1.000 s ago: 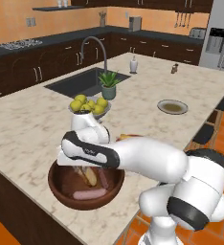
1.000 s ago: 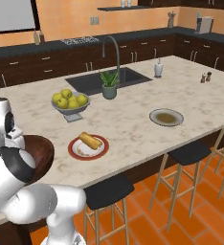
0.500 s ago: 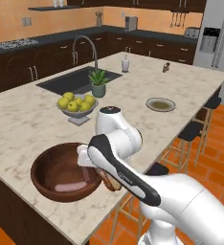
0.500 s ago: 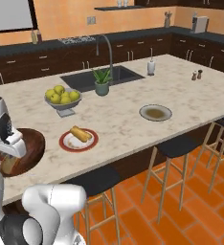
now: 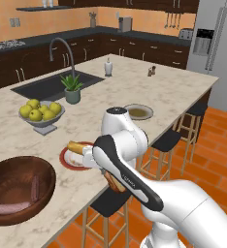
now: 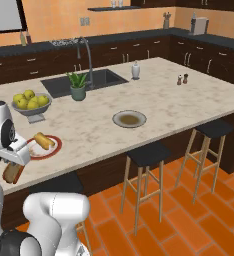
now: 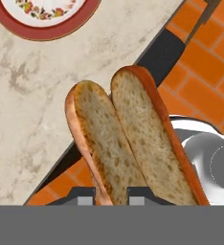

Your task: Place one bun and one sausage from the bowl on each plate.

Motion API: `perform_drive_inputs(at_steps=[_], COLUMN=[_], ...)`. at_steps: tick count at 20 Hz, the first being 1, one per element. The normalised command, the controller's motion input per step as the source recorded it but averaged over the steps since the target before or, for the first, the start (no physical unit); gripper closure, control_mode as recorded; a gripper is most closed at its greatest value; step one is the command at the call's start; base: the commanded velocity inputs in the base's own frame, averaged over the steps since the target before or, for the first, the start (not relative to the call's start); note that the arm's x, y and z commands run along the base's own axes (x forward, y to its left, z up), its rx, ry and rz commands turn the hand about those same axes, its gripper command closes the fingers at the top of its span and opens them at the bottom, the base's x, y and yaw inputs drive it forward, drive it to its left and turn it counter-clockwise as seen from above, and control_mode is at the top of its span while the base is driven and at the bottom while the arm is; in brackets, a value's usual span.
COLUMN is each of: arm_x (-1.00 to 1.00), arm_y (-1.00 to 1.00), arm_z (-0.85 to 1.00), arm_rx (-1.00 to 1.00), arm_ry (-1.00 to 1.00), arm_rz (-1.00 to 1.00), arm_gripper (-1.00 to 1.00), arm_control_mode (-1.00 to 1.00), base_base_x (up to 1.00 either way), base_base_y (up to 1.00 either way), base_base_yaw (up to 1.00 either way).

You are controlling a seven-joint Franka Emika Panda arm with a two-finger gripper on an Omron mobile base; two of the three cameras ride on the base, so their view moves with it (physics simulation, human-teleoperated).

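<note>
Bun point(image 7: 128, 143) is clamped in the hand point(image 7: 111, 194), hanging just off the bench's front edge point(image 6: 104, 150) over the stools, so I'd say this is the carry step for the second bun. The red-rimmed plate point(image 5: 67, 159) already has a bun on it and sausages sit in the bowl point(image 5: 18, 186), so next it probably needs a swing along the bench to the grey plate point(image 6: 129, 119).

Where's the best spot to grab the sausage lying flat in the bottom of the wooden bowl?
Its middle, from straight above, pinching across its narrow width. The sausage lies flat on the bottom, and the deep wall of the bowl blocks any sideways approach.
</note>
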Motion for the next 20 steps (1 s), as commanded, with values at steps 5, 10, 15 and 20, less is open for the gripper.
perform_drive_inputs(at_steps=[5,10,15,20], arm_x=[0.0,0.0,0.0,0.0], arm_y=[0.0,0.0,0.0,0.0], arm_z=[0.0,0.0,0.0,0.0], arm_rx=[0.0,0.0,0.0,0.0], arm_ry=[0.0,0.0,0.0,0.0], arm_rz=[0.0,0.0,0.0,0.0], arm_gripper=[1.0,1.0,1.0,1.0], arm_control_mode=[1.0,1.0,1.0,1.0], base_base_x=[0.47,-0.44,0.54,0.97], base_base_y=[-1.0,-1.0,-1.0,-1.0], base_base_yaw=[0.0,0.0,0.0,0.01])
